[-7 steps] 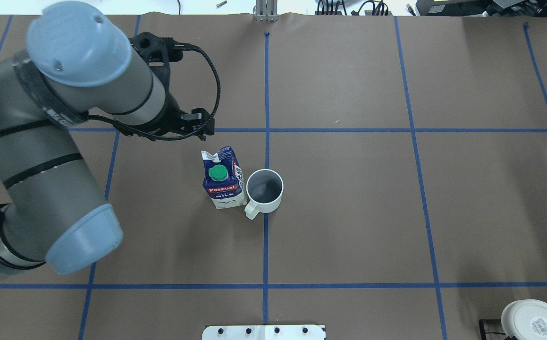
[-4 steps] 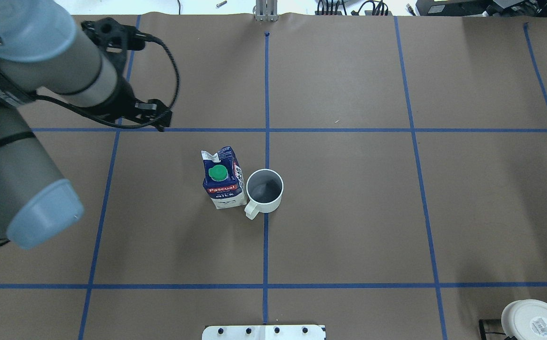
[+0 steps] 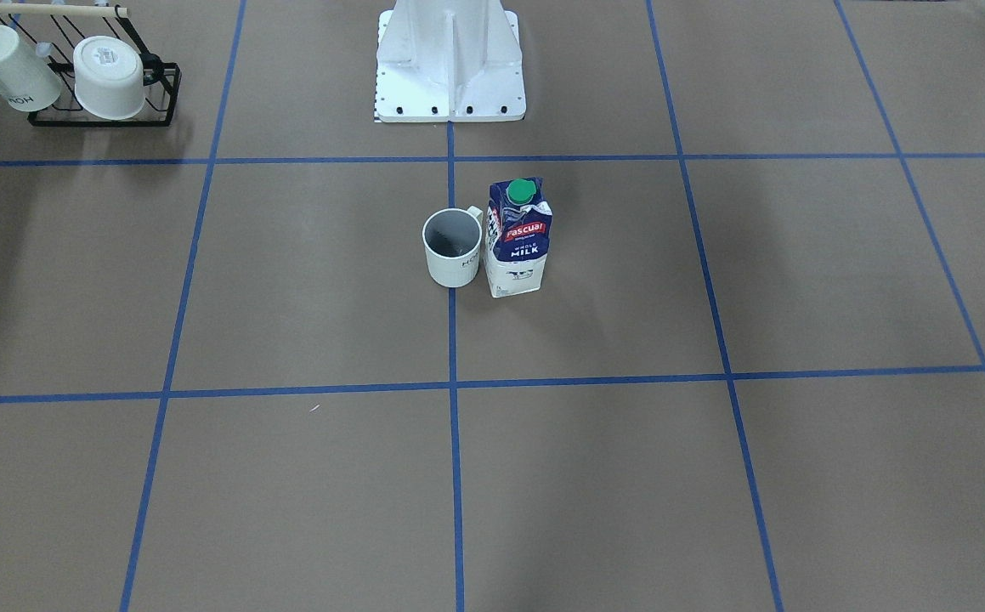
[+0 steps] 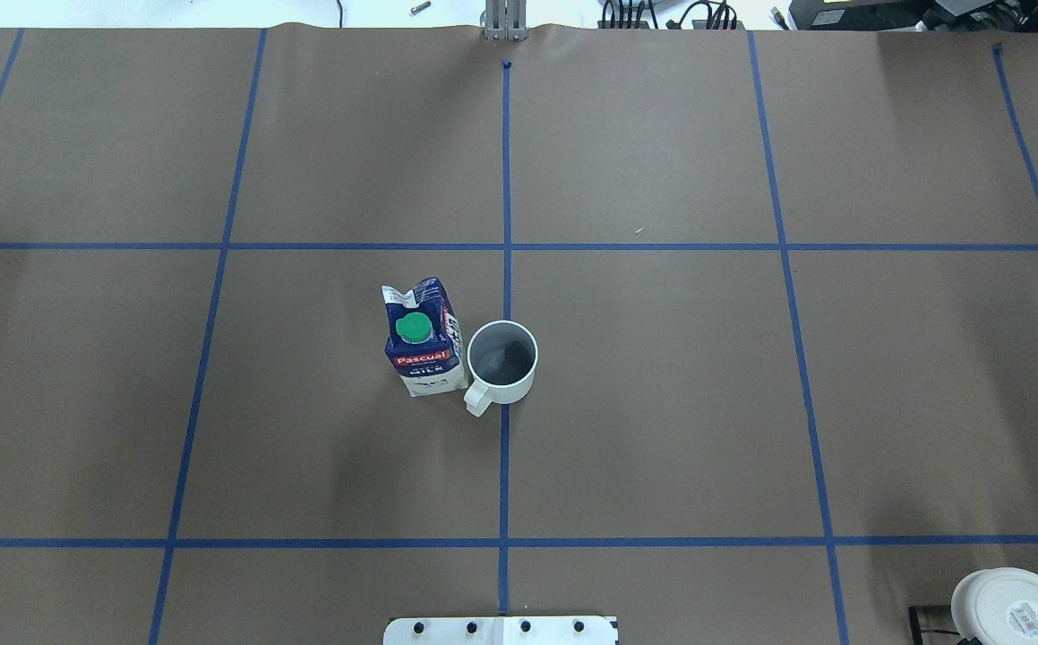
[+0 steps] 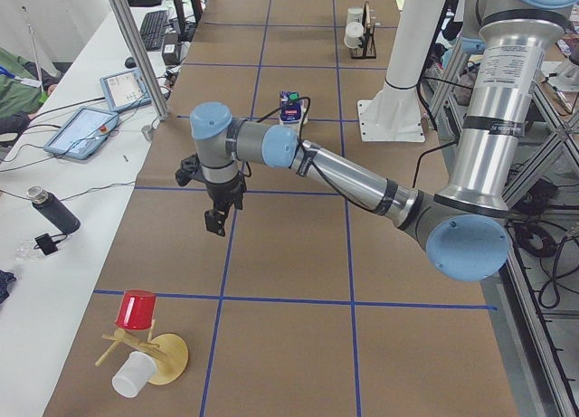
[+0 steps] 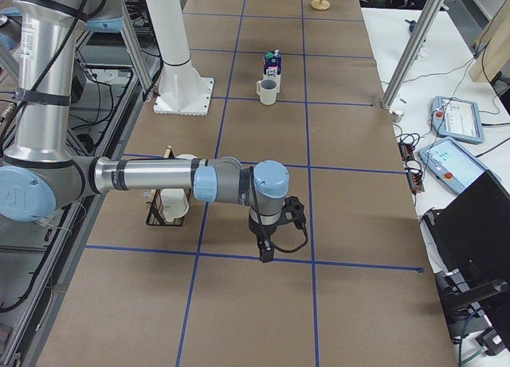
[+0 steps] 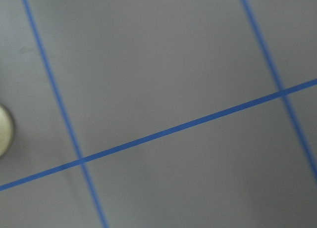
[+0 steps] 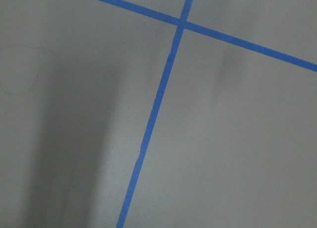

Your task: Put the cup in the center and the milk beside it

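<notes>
The cup [image 4: 501, 361] stands upright on the blue line [image 4: 505, 466] at the center [image 4: 505, 296]. The milk [image 4: 424, 345] stands close beside it, on the robot's left, so the job looks done. The left gripper [image 5: 215, 220] and right gripper [image 6: 267, 251] hang far away from both. Nothing seems to be in them. The left one is open, but I cannot tell how open the right one is.
</notes>
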Controlling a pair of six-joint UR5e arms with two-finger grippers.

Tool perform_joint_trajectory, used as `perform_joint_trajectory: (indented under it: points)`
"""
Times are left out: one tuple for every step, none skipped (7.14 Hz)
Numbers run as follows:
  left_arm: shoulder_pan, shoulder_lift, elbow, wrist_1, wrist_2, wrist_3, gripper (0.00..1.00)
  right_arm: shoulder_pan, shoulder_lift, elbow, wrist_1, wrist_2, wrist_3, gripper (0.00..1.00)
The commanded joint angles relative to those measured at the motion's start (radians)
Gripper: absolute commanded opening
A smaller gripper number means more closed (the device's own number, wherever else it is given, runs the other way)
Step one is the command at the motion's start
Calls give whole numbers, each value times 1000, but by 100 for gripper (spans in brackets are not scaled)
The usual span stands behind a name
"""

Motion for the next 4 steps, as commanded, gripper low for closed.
perform_joint_trajectory:
  points:
    - [-39,92,133,-123,-10,52,98,0,1,1,2,0,-1,100]
    - [-41,156,131,-203,-15,49,98,0,1,1,2,0,-1,100]
    - [-44,170,112,-217,-41,35,98,0,1,1,2,2,-1,100]
    - [-65,172,112,-217,-59,34,98,0,1,1,2,2,-1,100]
